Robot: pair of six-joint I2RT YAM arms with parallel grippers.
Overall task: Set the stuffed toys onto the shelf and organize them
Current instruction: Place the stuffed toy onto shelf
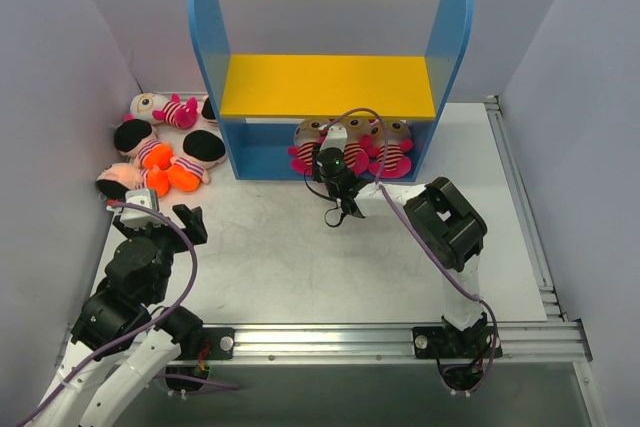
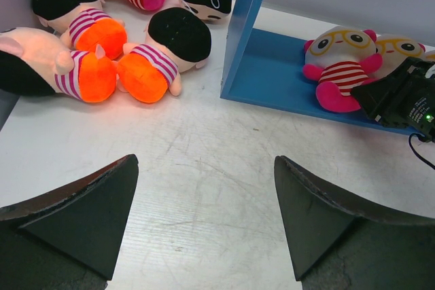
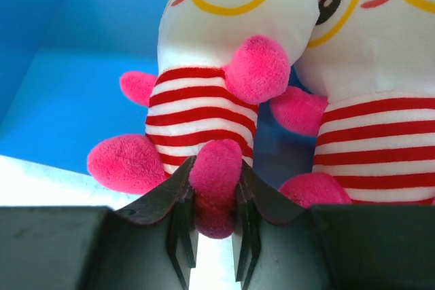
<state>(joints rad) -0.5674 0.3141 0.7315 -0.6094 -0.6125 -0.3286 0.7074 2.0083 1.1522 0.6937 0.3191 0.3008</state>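
The shelf [image 1: 328,87] stands at the back, with blue side panels, a yellow upper board and a blue base [image 2: 285,73]. Three striped magenta stuffed toys sit on its lower level [image 1: 355,139]. My right gripper [image 1: 332,169] is shut on one pink foot of the leftmost striped toy [image 3: 204,93], at the shelf's front edge [image 3: 215,195]. A second striped toy [image 3: 380,106] sits beside it. My left gripper [image 1: 165,212] is open and empty above bare table [image 2: 206,168]. Left of the shelf lie peach-headed toys with orange bottoms [image 2: 156,59] [image 1: 150,155] and one more striped toy [image 1: 172,109].
Grey walls close in the table on the left, back and right. A metal rail [image 1: 350,339] runs along the near edge and another along the right side [image 1: 520,197]. My right arm's cable [image 1: 400,217] loops over the table in front of the shelf.
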